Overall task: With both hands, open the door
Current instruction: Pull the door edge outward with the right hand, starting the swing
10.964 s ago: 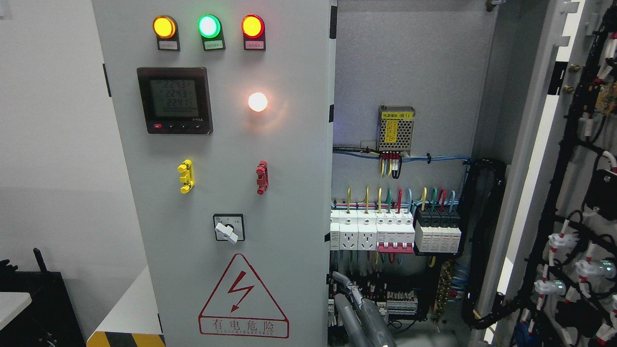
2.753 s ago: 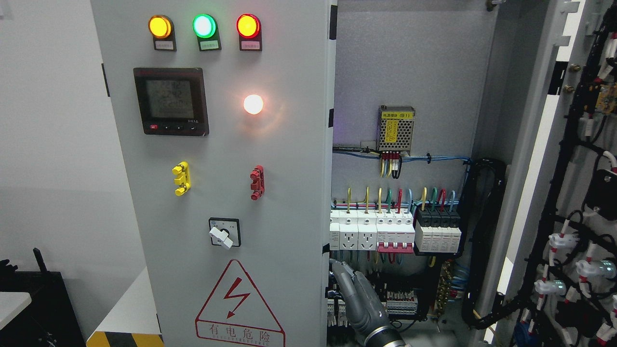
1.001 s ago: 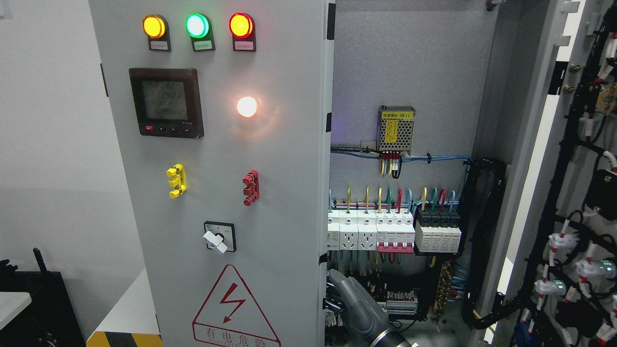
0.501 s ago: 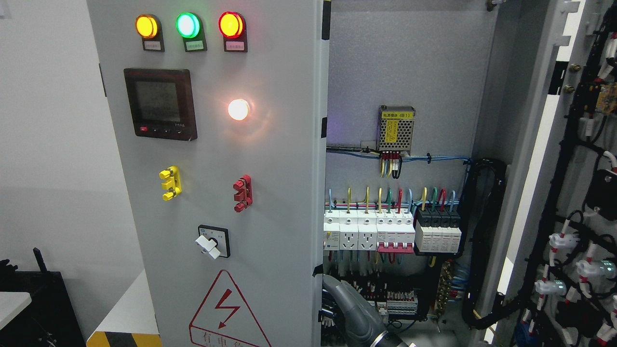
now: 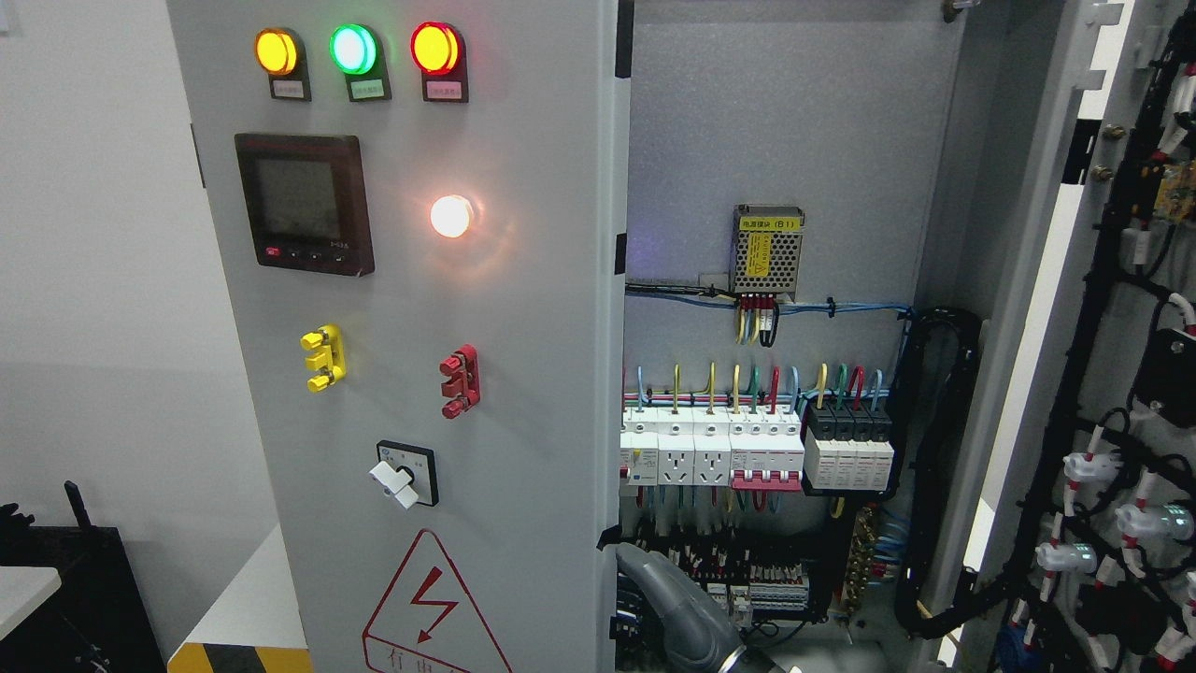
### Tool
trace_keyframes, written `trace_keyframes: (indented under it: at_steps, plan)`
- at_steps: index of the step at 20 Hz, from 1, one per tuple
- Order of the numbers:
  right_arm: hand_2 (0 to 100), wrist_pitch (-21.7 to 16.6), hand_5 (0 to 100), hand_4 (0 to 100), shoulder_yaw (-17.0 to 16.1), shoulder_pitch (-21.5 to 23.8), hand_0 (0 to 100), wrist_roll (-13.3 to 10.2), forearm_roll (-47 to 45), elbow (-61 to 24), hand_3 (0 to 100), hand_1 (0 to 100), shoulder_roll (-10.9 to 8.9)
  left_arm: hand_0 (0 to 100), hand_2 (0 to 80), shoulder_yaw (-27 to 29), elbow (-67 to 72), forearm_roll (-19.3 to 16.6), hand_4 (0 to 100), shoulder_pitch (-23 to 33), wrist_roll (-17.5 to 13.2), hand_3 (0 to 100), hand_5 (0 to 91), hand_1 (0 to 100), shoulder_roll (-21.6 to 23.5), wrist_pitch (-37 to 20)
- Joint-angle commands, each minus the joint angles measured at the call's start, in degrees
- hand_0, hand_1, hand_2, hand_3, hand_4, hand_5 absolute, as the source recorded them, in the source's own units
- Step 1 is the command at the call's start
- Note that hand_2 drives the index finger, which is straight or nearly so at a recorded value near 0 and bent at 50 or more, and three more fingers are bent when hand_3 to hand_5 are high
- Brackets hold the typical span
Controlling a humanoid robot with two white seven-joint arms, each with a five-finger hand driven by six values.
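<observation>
Quick status for you: the tall grey sheet-metal left door (image 5: 533, 393) with the control panel on it fills the left-centre of the head view, and I'd call it partly open. Its free edge has come off the cabinet, so you can look past it to the grey back panel (image 5: 794, 121) and the row of white circuit breakers (image 5: 710, 453). The other grey door, with black wiring looms on its inside face (image 5: 1121, 393), is already swung far out at the right, so that half looks done and the left one has most of its swing left. The left door's long axis is straight up and down, hinged on its left side, with the face pointing at the camera and angled a bit off to the left. Your grey robot right hand (image 5: 668, 608) comes up from the bottom edge and sits right at the door's free edge near the bottom. The tips are hidden behind the edge, so I can't tell if it's hooked on or just pressing flat. The left arm isn't showing. On the door face the amber, green and red round lamps (image 5: 348, 51) are lit, above a black square meter (image 5: 304, 203).
</observation>
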Motion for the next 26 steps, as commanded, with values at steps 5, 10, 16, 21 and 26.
trace_keyframes:
  at_steps: [5,10,16,21,26]
  plan:
    - [39,1.6,56,59,0.1,-1.6,54,0.4,-4.4,0.7,63,0,-1.97,12,0.0,0.0,0.0,0.0,0,-0.1,0.0,0,0.0,39,-1.5,0.0]
    - [39,1.7,56,59,0.1,-2.0,54,3.9,-4.4,1.3,64,0,-2.06,12,0.0,0.0,0.0,0.0,0,0.0,0.0,0,0.0,39,-1.5,0.0]
    - [40,1.9,56,60,0.1,-2.5,55,5.9,-4.4,1.7,64,0,-1.97,12,0.0,0.0,0.0,0.0,0,0.0,0.0,0,0.0,39,-1.5,0.1]
    - [41,1.9,57,61,0.6,-2.4,55,8.5,-4.4,1.7,65,0,-2.15,12,0.0,0.0,0.0,0.0,0,0.0,0.0,0,0.0,39,-1.5,0.1]
    - [41,1.9,58,61,0.9,-2.4,55,8.7,-4.4,1.6,65,0,-2.15,12,0.0,0.0,0.0,0.0,0,0.0,0.0,0,0.0,39,-1.5,0.0]
